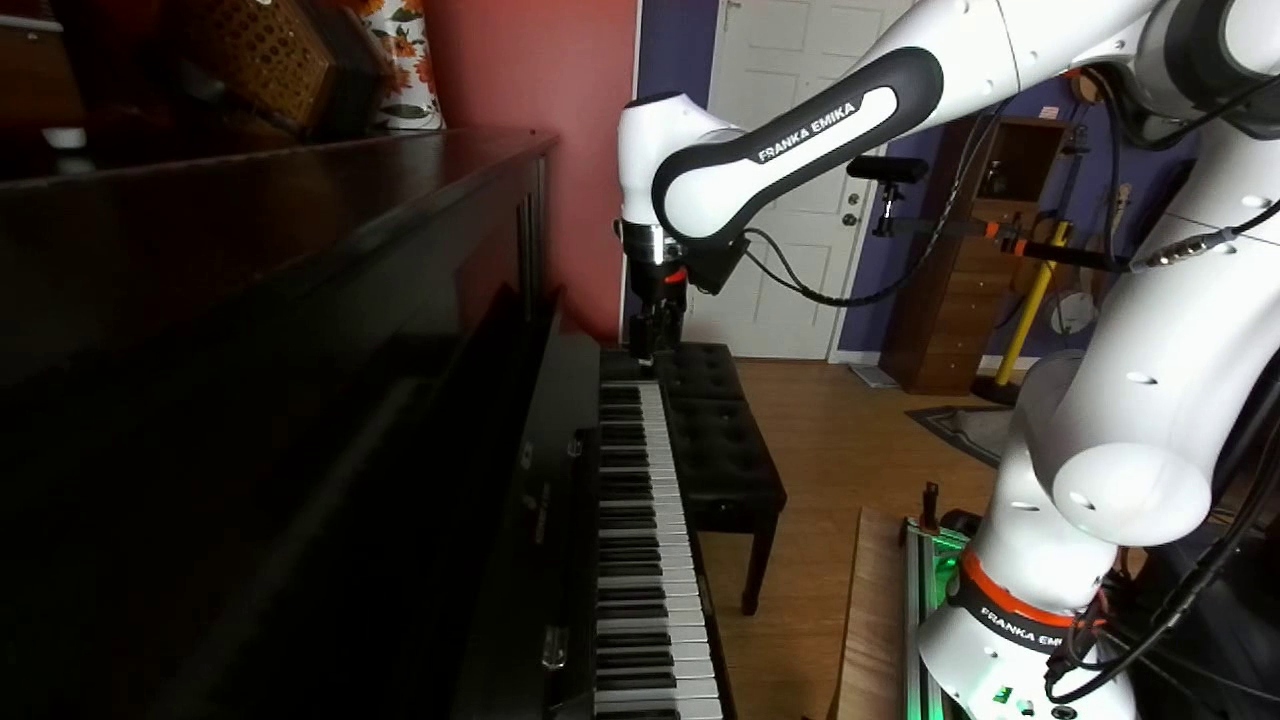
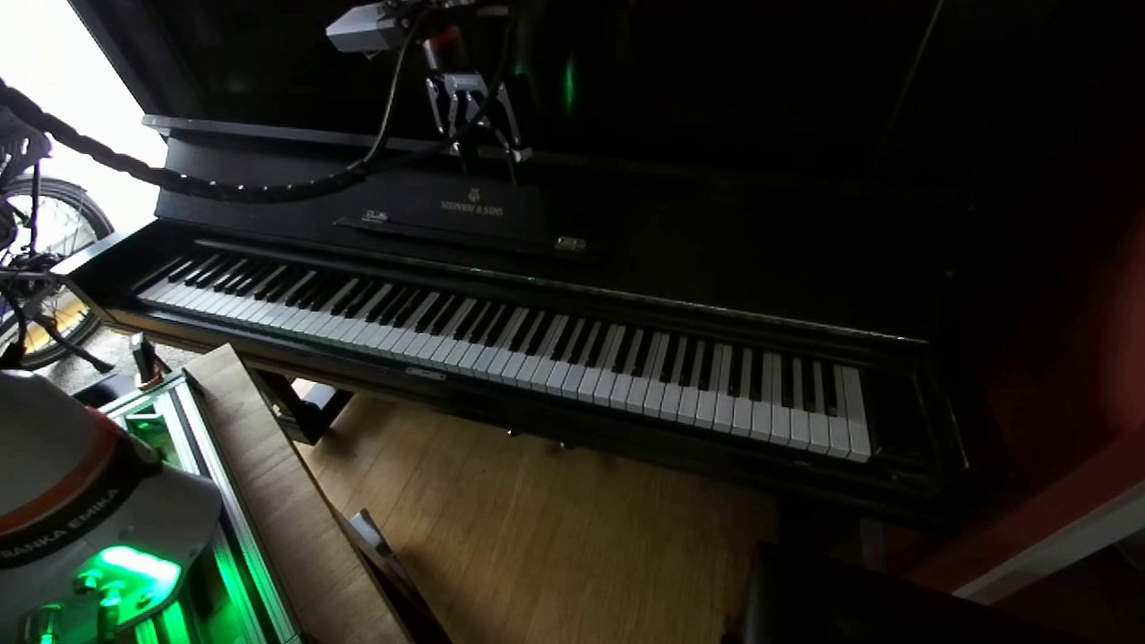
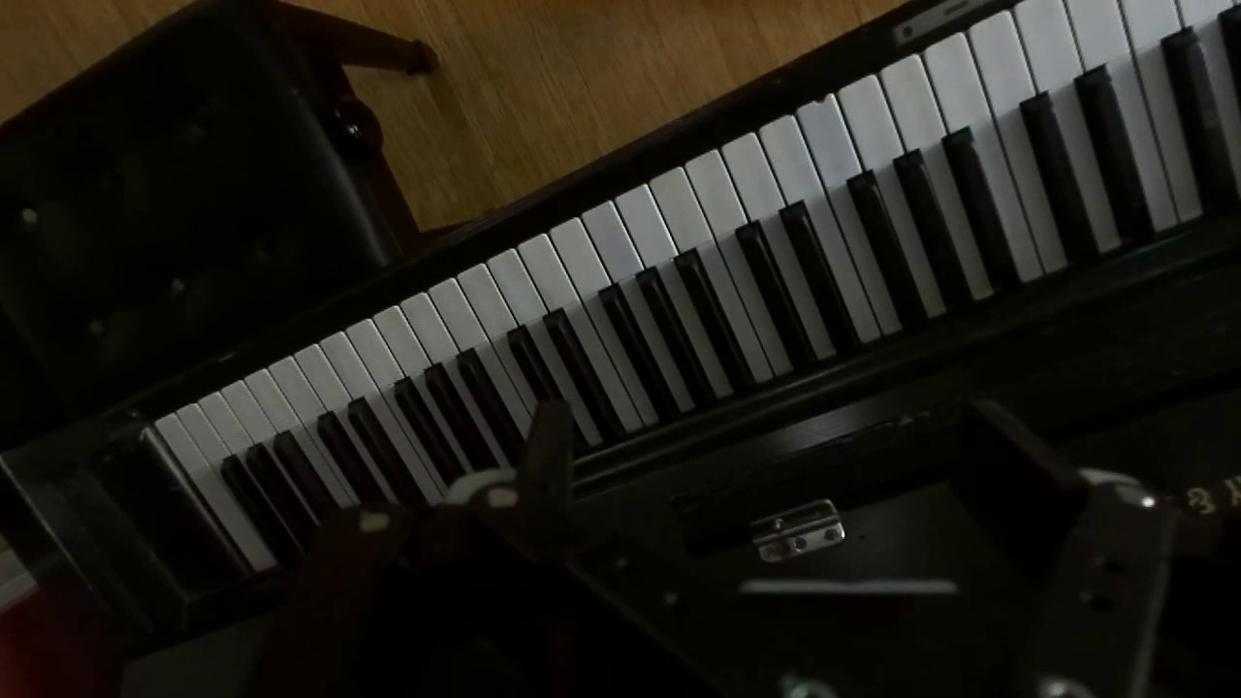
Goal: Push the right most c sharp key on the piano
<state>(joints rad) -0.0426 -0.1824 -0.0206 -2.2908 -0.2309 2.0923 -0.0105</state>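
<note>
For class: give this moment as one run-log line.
two-fingered metal pincer: open, holding nothing | position: higher than, not touching, long row of black and white keys on glossy dark wooden upright piano | press: none now

My gripper (image 2: 488,170) hangs higher than the keys (image 2: 514,353), apart from them. In an exterior view, the piano (image 1: 400,400) lies left, my base (image 1: 1005,670) right, the bench (image 1: 725,450) between and farther back. In the wrist view, the bench lies upper left, beyond the keys.
</note>
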